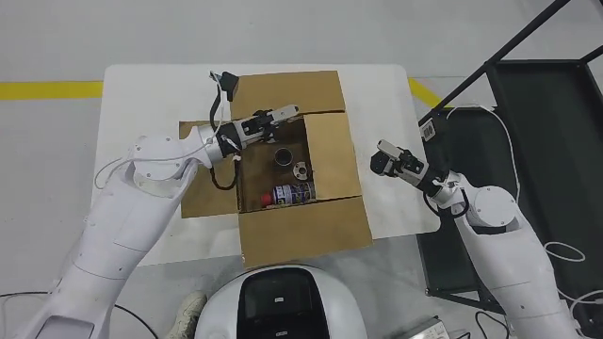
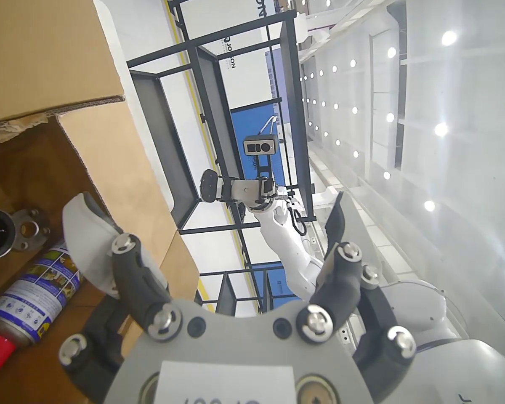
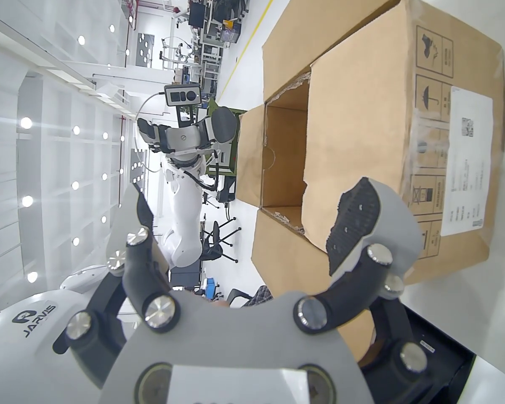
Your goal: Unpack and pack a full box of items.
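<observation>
white worktop [image 1: 141, 104] on a grey floor [image 1: 283, 9] carries an open cardboard box [image 1: 334, 146], flaps folded out. inside it lie a spray can [image 1: 294, 193] with a red cap and a printed label, and a metal flanged pipe [image 1: 284, 158]. left hand [image 1: 283, 118] hovers over the opening, fingers spread wide, holding nothing. right hand [image 1: 389, 160] hangs beside the box, apart from it, also wide and bare. the box's side bears handling symbols [image 3: 435, 50] and a white shipping label [image 3: 467, 161], its print too small to read.

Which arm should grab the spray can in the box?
Left. The left claw, open, hangs at the edge of the box opening, across from the spray can; the right claw is outside, past a flap.
</observation>
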`<action>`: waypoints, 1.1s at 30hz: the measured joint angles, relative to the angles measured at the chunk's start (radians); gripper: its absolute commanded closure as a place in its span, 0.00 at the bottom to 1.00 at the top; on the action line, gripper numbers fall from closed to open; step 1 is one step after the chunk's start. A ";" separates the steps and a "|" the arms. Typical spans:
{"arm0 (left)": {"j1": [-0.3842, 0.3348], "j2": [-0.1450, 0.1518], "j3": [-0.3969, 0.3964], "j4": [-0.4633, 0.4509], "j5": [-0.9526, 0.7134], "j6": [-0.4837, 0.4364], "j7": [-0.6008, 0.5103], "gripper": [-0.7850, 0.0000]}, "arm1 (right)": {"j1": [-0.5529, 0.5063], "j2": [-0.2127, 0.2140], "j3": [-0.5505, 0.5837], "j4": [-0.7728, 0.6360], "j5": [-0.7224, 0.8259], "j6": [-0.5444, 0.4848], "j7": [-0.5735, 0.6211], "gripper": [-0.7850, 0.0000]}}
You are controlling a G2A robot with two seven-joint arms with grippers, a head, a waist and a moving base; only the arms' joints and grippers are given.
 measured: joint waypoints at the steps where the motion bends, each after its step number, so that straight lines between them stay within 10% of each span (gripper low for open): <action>1: 0.000 0.000 0.000 0.000 0.000 0.000 0.000 0.00 | 0.000 0.000 0.000 0.000 0.000 0.000 0.000 0.00; 14: -0.003 0.001 -0.001 -0.005 0.006 0.006 0.001 0.00 | 0.000 0.000 0.000 0.000 0.000 0.000 0.000 0.00; 19: -0.093 0.000 0.018 -0.053 0.143 0.142 -0.042 0.00 | 0.000 0.000 0.000 0.000 0.000 0.000 0.000 0.00; 33: -0.371 -0.155 0.328 0.324 -0.001 0.123 -0.034 0.00 | 0.000 0.000 0.000 0.000 0.000 0.000 0.000 0.00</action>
